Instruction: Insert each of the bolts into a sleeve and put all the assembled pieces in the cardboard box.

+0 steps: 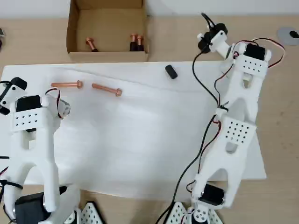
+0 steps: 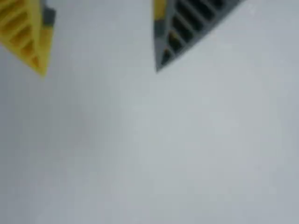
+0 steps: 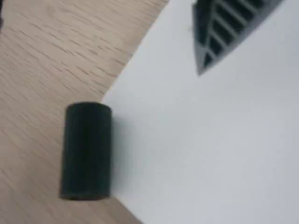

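Note:
Two copper bolts (image 1: 67,84) (image 1: 107,89) lie loose near the far edge of the white sheet (image 1: 140,140). One black sleeve (image 1: 171,71) (image 3: 87,151) lies on its side just inside that sheet's far edge; a second lies across the sheet's corner, partly on the wood. The cardboard box (image 1: 72,42) at the back holds three bolts fitted in sleeves (image 1: 91,44) (image 1: 136,43). My left gripper (image 2: 100,70) hangs open over bare sheet at the left, below the bolts. My right gripper (image 1: 211,39) is at the back right, to the right of the first sleeve; one dark fingertip (image 3: 210,51) shows, well apart from the second sleeve, with nothing held.
The wooden table (image 1: 280,140) surrounds the sheet. A grey disc (image 1: 288,35) lies at the far right edge. Cables (image 1: 205,93) run along the right arm. The middle of the sheet is bare.

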`<state>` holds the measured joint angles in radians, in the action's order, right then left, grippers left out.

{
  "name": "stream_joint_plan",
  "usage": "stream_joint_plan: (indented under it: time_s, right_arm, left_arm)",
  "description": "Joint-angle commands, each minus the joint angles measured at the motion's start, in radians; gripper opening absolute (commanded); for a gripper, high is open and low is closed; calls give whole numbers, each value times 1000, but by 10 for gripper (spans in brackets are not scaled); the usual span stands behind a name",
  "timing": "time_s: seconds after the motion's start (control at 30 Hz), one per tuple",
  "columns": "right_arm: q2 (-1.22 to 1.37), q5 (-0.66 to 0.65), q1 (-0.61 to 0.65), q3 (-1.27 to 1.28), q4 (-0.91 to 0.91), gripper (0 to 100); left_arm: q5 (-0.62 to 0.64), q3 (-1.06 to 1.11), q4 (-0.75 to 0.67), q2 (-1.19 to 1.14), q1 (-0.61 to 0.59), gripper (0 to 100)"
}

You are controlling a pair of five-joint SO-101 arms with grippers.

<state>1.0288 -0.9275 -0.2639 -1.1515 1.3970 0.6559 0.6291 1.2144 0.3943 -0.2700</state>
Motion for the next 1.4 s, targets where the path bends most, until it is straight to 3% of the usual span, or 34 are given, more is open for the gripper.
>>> stream_joint_plan:
  time_s: [0.0, 1.1, 1.37]
  right_arm:
    - [4, -32, -8, -33, -5, 332]
    - [113, -61, -7, -76, -107, 330]
    - [111, -26, -7, -74, -173, 280]
  left_arm:
    - [-3, -52, 28, 7, -9, 167]
    - [-23, -49, 44, 10, -11, 167]
    - [-25, -52, 68, 10, -11, 167]
